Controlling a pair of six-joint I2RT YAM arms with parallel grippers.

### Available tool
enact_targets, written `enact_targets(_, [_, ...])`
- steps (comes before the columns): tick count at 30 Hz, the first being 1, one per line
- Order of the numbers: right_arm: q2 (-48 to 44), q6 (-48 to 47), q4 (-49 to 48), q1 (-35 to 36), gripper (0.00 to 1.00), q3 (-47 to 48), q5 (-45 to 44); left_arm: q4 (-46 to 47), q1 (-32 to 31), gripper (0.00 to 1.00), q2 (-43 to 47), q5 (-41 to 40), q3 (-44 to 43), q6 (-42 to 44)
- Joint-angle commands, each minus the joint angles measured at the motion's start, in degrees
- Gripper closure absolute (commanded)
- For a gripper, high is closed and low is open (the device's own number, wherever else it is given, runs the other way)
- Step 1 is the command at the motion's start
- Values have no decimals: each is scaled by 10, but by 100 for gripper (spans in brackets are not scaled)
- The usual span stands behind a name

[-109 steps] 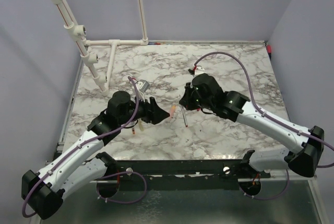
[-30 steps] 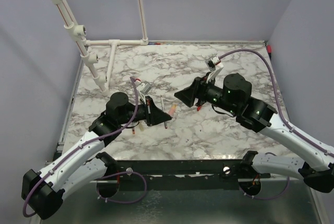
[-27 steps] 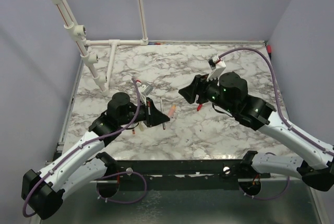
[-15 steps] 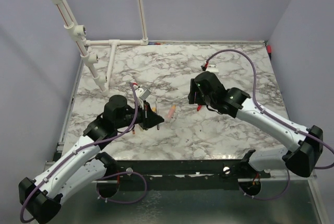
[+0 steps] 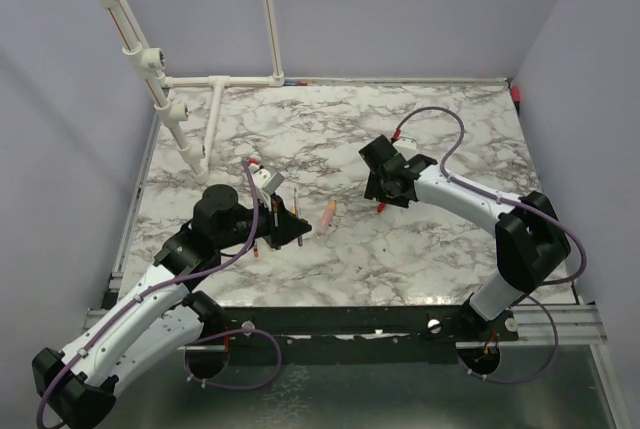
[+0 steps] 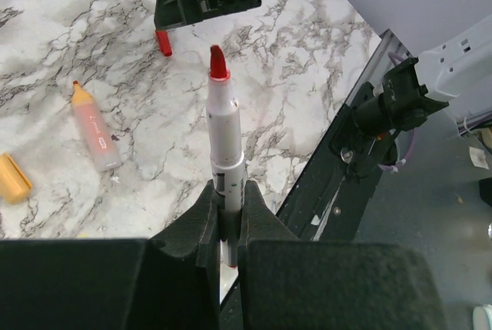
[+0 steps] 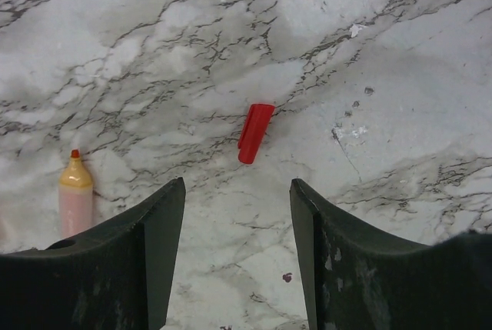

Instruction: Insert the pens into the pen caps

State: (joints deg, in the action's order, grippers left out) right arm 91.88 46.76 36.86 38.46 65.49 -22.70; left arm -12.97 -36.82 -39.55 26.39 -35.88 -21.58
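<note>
- Jaws on the left gripper [image 6: 228, 215] are clenched on the lower barrel of a pale grey pen [image 6: 225, 138]. Its red pointed tip sticks out free toward the middle of the desk [image 5: 430, 259].
- That pen is a smooth, round, slim stick, so I'd guess it can pivot in the grip if it gets pushed off-axis. I'd hold this arm steady and let the other side do the work.
- Off to the left in the left wrist view there's a stubby yellow cap [image 6: 14, 178] lying flat on the desk. Near it lies a salmon-pink pen [image 6: 96, 134] with a yellow-orange shoulder. Neither one is being touched.
- Next along is the red cap [image 7: 255, 132], a short glossy plastic tube lying at a slant on the marble-pattern surface, well apart from the salmon-pink pen.
- One end of the red cap looks squared and the other rounder, but I can't tell which is the open mouth.
- Jaws on the right gripper [image 7: 237, 191] are spread wide and grasping nothing. They hang above the desk with the red cap just ahead of the tips.
- My plan is to turn the wrist so the pads close across the cap's short width, then come down square. I'd pinch near one end so the mouth stays clear for the red tip.
- The desk looks slick and the cap is round, so a lopsided close will probably just skid or roll it. I'd go slow and centred.
</note>
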Motion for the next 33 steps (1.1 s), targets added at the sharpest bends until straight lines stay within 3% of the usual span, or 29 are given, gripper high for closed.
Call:
enact_targets(1, [45,55,-13,-16,41,1,-12,-6,1,100,9,-13,2,12])
enact_targets(25, [125,112,-75,-62,60,-17,22,-10,1,100,5,-13,1,17])
enact_targets(29, [124,112,-82,-62,66,-28,23,-10,0,100,2,-14,0,18])
enact_targets(33, [124,115,-91,-63,78,-42,27,-11,1,100,0,-14,0,18])
